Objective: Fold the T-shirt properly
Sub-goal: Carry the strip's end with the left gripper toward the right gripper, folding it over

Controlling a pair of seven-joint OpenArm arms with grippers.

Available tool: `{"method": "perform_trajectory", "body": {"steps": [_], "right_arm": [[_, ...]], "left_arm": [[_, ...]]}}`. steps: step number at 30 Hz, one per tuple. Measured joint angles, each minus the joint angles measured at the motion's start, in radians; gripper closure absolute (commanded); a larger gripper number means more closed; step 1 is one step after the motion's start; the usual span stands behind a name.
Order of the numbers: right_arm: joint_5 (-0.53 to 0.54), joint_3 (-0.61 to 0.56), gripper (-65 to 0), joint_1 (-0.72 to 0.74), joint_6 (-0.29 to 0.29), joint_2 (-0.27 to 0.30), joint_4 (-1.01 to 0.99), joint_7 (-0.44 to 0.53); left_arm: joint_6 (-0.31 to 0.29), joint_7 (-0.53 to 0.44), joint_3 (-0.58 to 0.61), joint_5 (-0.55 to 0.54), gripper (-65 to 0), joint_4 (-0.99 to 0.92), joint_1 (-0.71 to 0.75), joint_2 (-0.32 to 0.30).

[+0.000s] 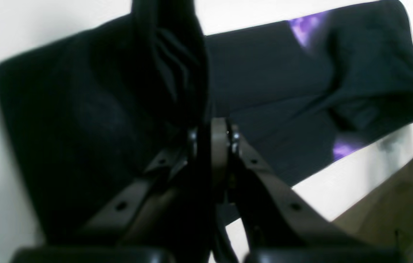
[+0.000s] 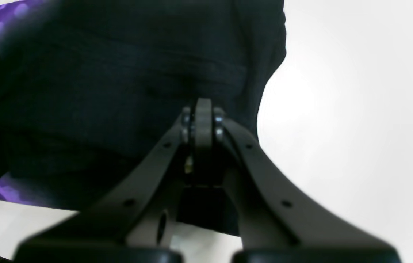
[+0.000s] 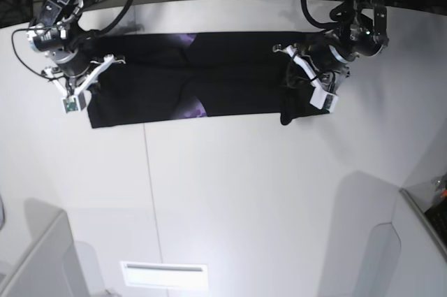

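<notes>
White, smooth surface [image 3: 230, 192] carries a plain black cloth T-shirt [image 3: 209, 87], folded into a long band across its far side, faint purple print showing near mid-length. Left claw [image 1: 213, 128] is clenched on a bunched fold of cloth at one end, lifted off the band. Right claw [image 2: 202, 109] is clenched at the opposite end, against the cloth's edge.

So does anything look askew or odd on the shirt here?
Mostly tidy: the T-shirt lies as a long band. One corner near the left gripper hangs bunched below the edge, and purple inner print shows.
</notes>
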Motion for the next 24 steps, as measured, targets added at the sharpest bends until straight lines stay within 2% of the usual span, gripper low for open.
{"method": "perform_trajectory", "body": {"steps": [6, 8, 12, 20, 24], "right_arm": [[0.0, 0.0, 0.0, 0.0, 0.0, 0.0, 0.0, 0.0], [0.0, 0.0, 0.0, 0.0, 0.0, 0.0, 0.0, 0.0], [0.0, 0.0, 0.0, 0.0, 0.0, 0.0, 0.0, 0.0], [0.0, 0.005, 0.0, 0.0, 0.0, 0.0, 0.0, 0.0], [0.0, 0.005, 0.0, 0.0, 0.0, 0.0, 0.0, 0.0]], "left_arm": [[0.071, -0.002, 0.107, -0.003, 0.0, -0.003, -0.045, 0.031], [0.075, -0.003, 0.147, -0.004, 0.0, -0.003, -0.055, 0.032], [0.123, -0.004, 0.232, -0.004, 0.0, -0.004, -0.079, 0.031], [0.13, -0.003, 0.26, -0.004, 0.0, -0.007, -0.097, 0.084], [0.131, -0.003, 0.276, -0.002, 0.0, -0.008, -0.099, 0.08]]}}
